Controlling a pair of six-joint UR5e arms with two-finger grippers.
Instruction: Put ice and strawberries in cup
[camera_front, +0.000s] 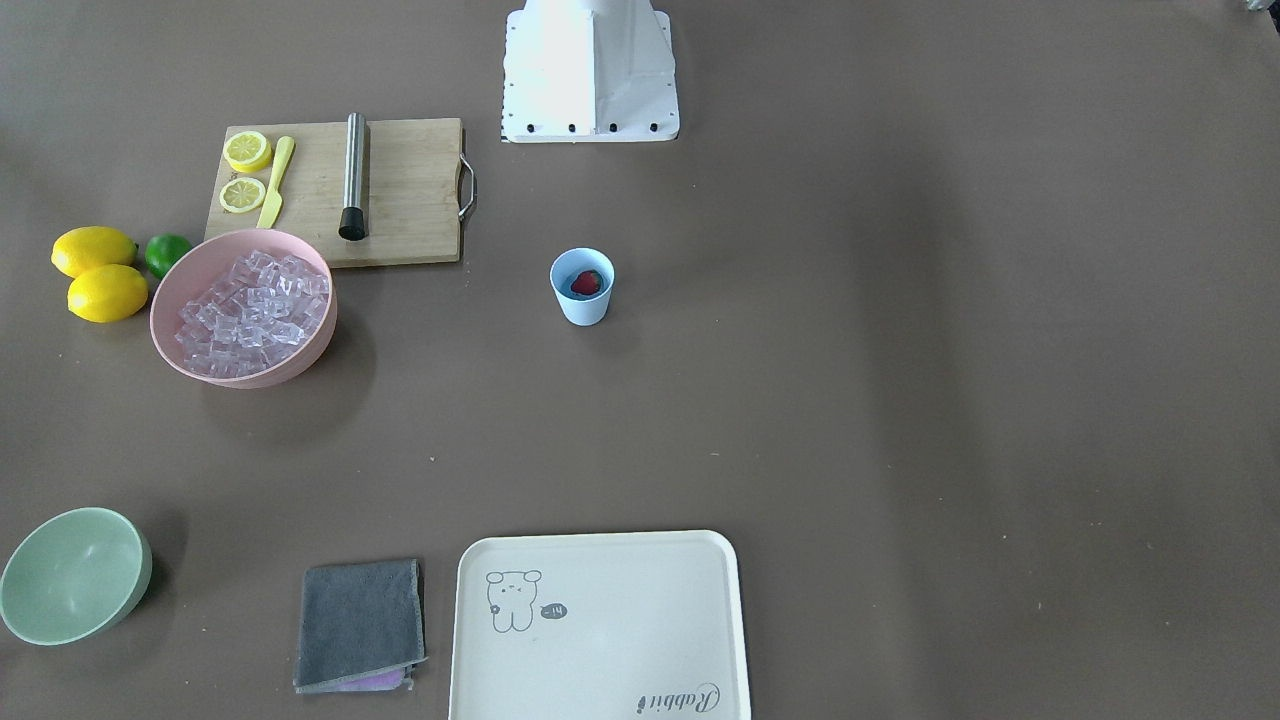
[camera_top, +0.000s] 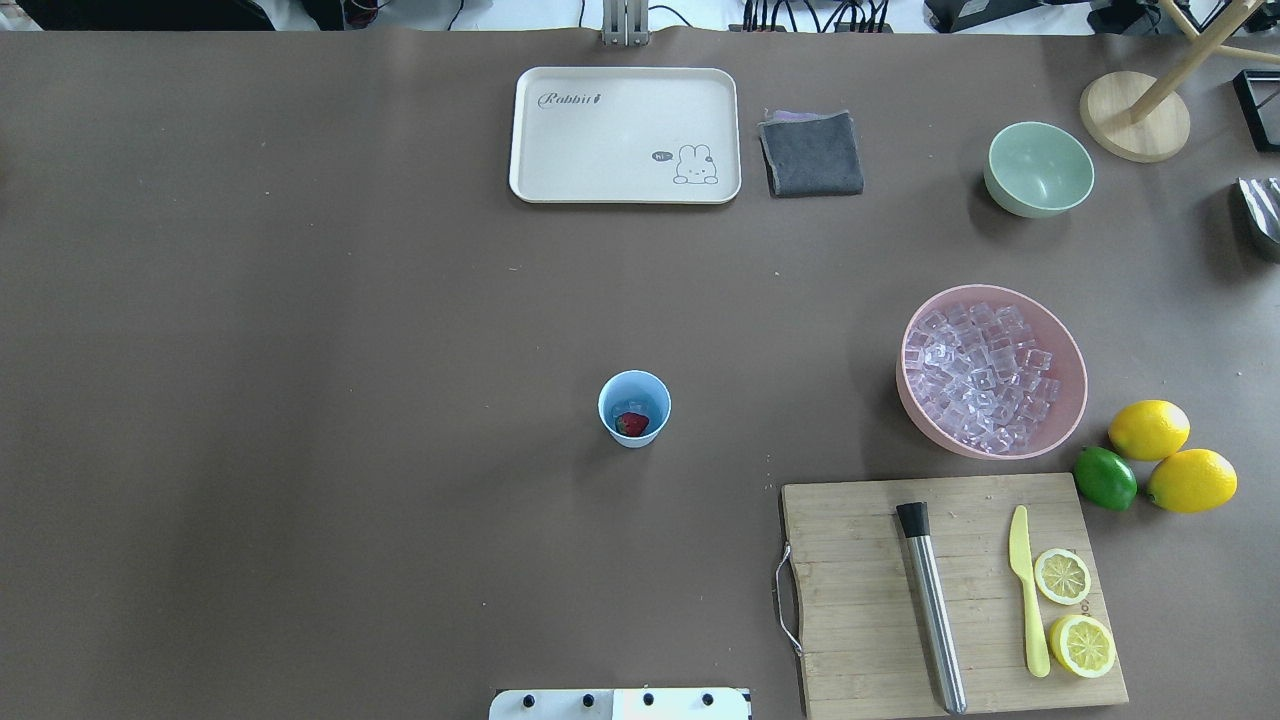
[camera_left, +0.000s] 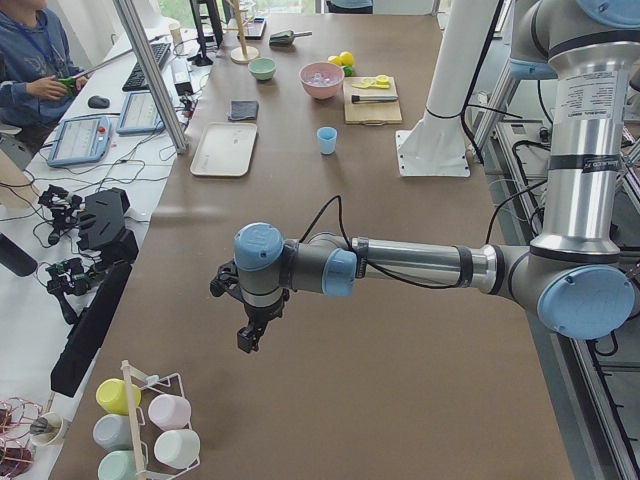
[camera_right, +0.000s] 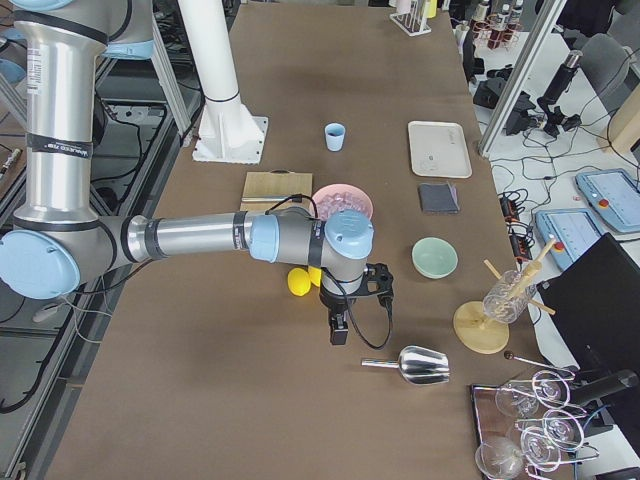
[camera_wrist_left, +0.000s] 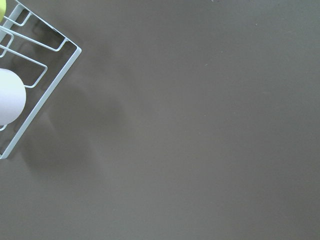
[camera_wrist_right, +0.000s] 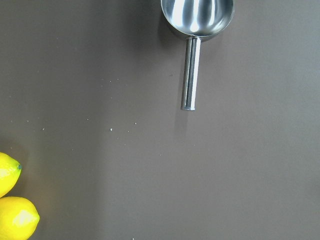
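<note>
The light blue cup (camera_top: 634, 408) stands upright mid-table with one red strawberry (camera_top: 631, 424) lying inside it; the front view shows the same berry (camera_front: 587, 283) in the cup (camera_front: 582, 300). A heap of clear ice (camera_top: 985, 375) fills the pink bowl (camera_top: 1070, 425) off to one side. My left gripper (camera_left: 250, 335) hangs over bare table far from the cup, and I cannot tell whether it is open or shut. My right gripper (camera_right: 340, 330) hovers beside a metal scoop (camera_right: 420, 365), lemons behind it; its state cannot be told either. The right wrist view looks down on the scoop (camera_wrist_right: 197, 30).
A wooden board (camera_top: 860, 600) carries a steel muddler (camera_top: 932, 610), a yellow knife (camera_top: 1025, 590) and lemon halves. Two lemons (camera_top: 1170, 455) and a lime (camera_top: 1105, 478) lie by the pink bowl. A green bowl (camera_top: 1038, 168), grey cloth (camera_top: 810, 152) and cream tray (camera_top: 625, 135) line the far side. A wire cup rack (camera_wrist_left: 30, 75) sits below my left wrist.
</note>
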